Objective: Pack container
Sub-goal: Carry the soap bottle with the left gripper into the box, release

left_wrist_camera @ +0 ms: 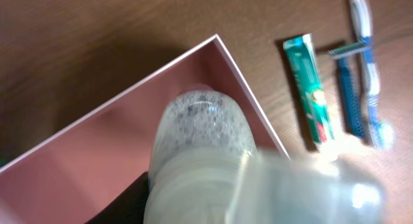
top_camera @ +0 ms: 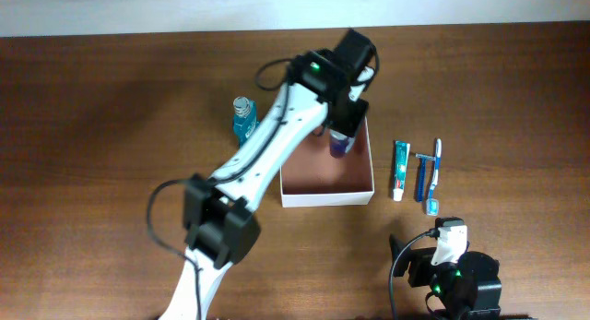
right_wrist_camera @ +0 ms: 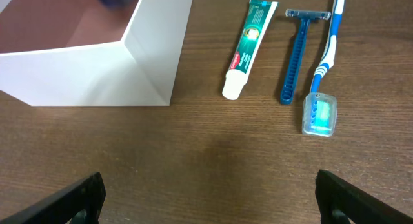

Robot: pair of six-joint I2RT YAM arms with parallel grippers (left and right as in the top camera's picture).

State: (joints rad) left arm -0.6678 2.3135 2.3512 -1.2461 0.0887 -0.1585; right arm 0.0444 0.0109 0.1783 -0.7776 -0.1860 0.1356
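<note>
One translucent foamy bottle [left_wrist_camera: 200, 133] clenched in left gripper [top_camera: 342, 130]: lower inside square white-walled container [top_camera: 327, 199], clear of walls, then release.

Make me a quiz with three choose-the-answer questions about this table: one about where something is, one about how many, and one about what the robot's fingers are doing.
1. Where is the toothpaste compared with the container?
A. inside it
B. on the table to its right
C. on the table to its left

2. How many things lie in the toothpaste's row?
A. two
B. three
C. five

3. How are the fingers of the right gripper?
A. wide apart, holding nothing
B. squeezed shut on something
C. closed together, holding nothing

Answers:
1 B, because the overhead view shows the tube on bare wood just right of the white wall.
2 B, because the toothpaste, razor and toothbrush lie side by side.
3 A, because the right wrist view shows one finger at each edge with only table between them.
</note>
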